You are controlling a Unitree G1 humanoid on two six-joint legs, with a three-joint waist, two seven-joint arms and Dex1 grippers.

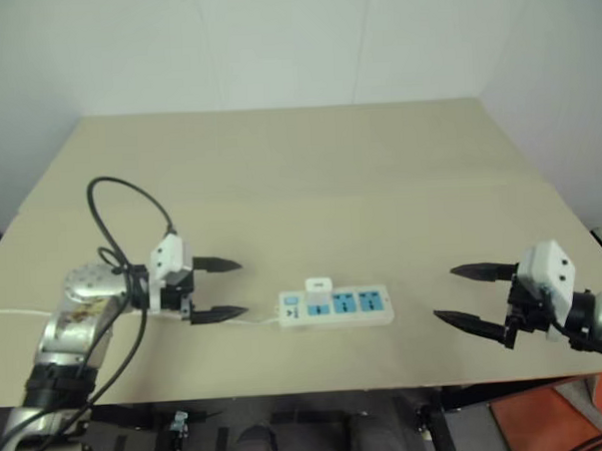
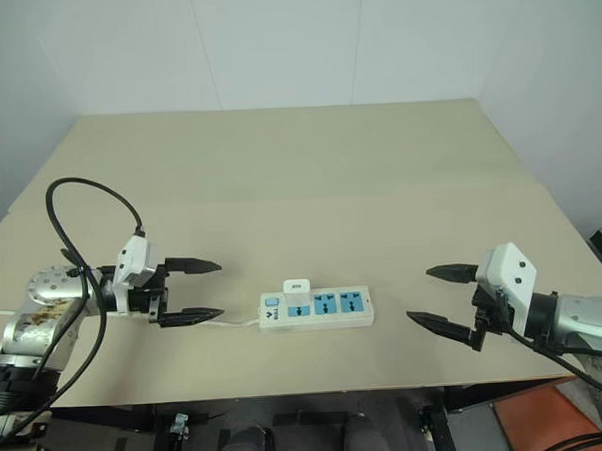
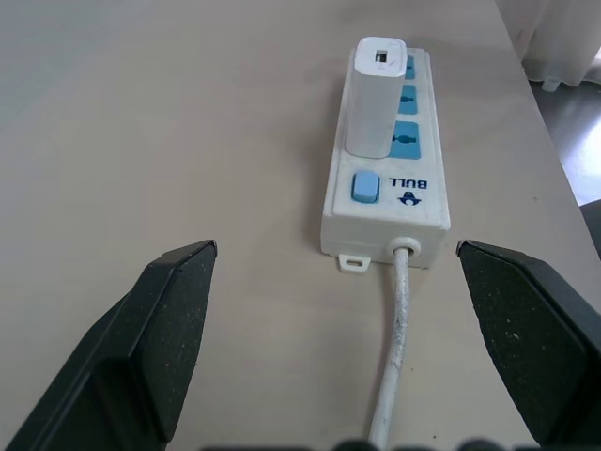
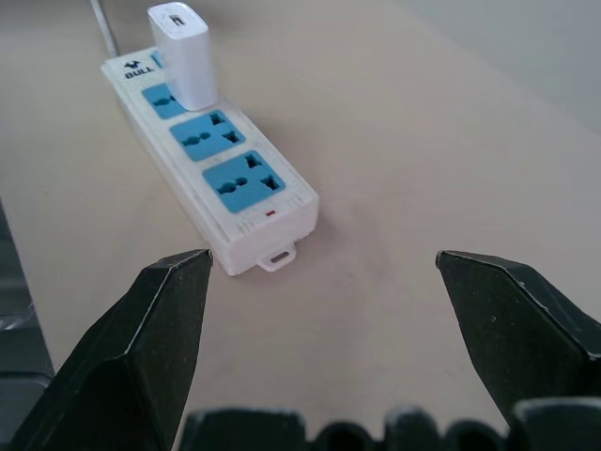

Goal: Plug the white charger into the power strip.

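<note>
Beige table [image 2: 309, 175] carries the long white plastic power strip [image 2: 330, 310] with the small white cube charger [image 2: 297, 287] standing seated in its socket nearest the switch, so I judge plugging finished, my left claw [image 2: 191, 289] at nine o'clock and right claw [image 2: 442, 297] at three o'clock both released and holding nothing, with only withdrawal left.

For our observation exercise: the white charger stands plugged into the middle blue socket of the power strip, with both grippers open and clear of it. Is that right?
Not quite. The white charger sits in the power strip's socket nearest the switch end, as the right wrist view shows. Left gripper and right gripper are open, clear.
</note>
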